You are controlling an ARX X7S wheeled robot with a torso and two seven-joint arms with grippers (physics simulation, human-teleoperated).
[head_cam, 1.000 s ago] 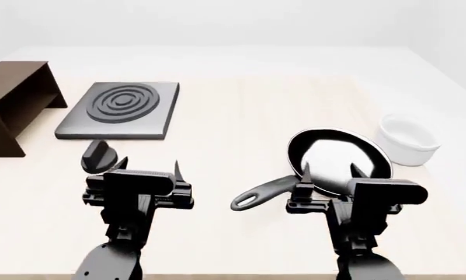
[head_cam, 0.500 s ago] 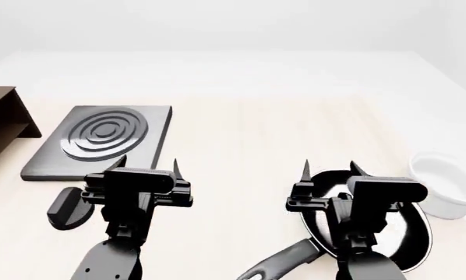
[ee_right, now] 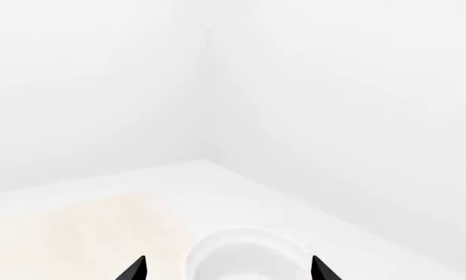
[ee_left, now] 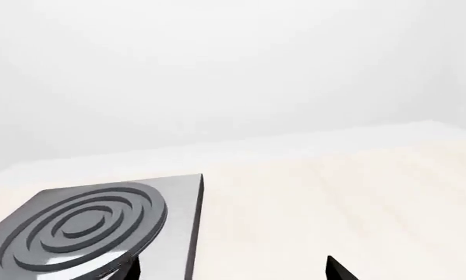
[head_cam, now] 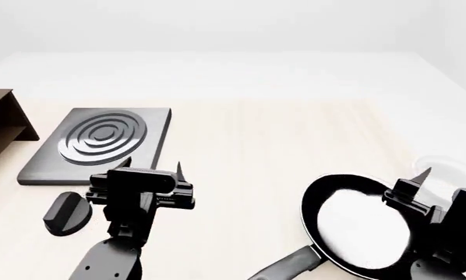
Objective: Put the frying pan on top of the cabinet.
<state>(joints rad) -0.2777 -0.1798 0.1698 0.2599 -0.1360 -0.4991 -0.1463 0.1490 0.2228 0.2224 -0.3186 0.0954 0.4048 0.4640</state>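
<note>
the pale counter [head_cam: 256,146] is carrying everything. the cabinet [head_cam: 1,131] is sitting at its far left edge, beside the grey hob [head_cam: 100,143]. the frying pan [head_cam: 358,224] is lying near the right side, just beside the right gripper [head_cam: 445,186]. both grippers are keeping their fingers spread, the left gripper [head_cam: 151,169] holding nothing.

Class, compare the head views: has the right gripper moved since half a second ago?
Yes. The right gripper swung rightward, from over the frying pan toward the white bowl.
</note>
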